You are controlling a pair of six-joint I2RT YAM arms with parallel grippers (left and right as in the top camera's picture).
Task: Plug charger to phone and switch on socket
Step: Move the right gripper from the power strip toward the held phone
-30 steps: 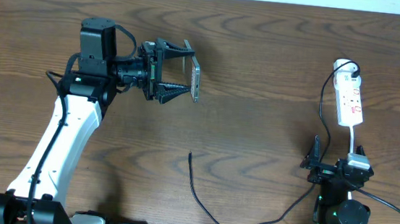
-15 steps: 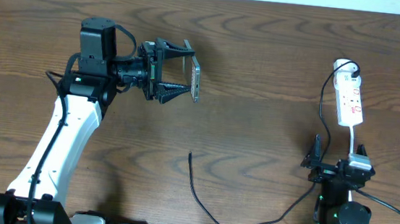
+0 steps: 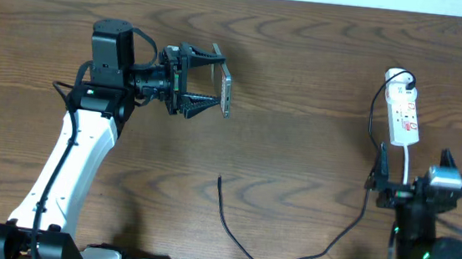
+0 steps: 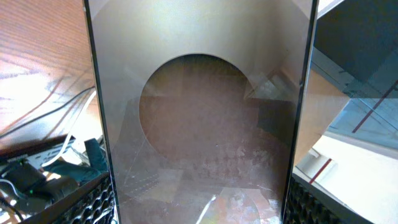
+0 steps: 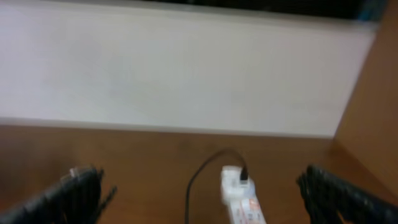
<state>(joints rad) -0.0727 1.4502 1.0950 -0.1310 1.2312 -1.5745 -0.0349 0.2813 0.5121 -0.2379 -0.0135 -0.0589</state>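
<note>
My left gripper (image 3: 215, 84) is shut on the phone (image 3: 227, 93) and holds it on edge above the table at the back left. In the left wrist view the phone's glossy face (image 4: 199, 118) fills the frame between the two fingers (image 4: 199, 214). The charger's black cable lies on the table, its free plug tip (image 3: 220, 179) below the phone. The cable runs along the front edge and up to the white socket (image 3: 403, 117) at the right. My right gripper (image 3: 411, 183) is open and empty in front of the socket, which also shows in the right wrist view (image 5: 239, 199).
The socket's white cord (image 3: 407, 162) runs down toward my right arm. The charger cable (image 5: 189, 193) is plugged into the socket's far end. A pale wall (image 5: 186, 68) rises behind the table's back edge.
My right arm has shifted to the right and a little toward the socket, and its wrist has turned. My left arm and the phone have not moved.
</note>
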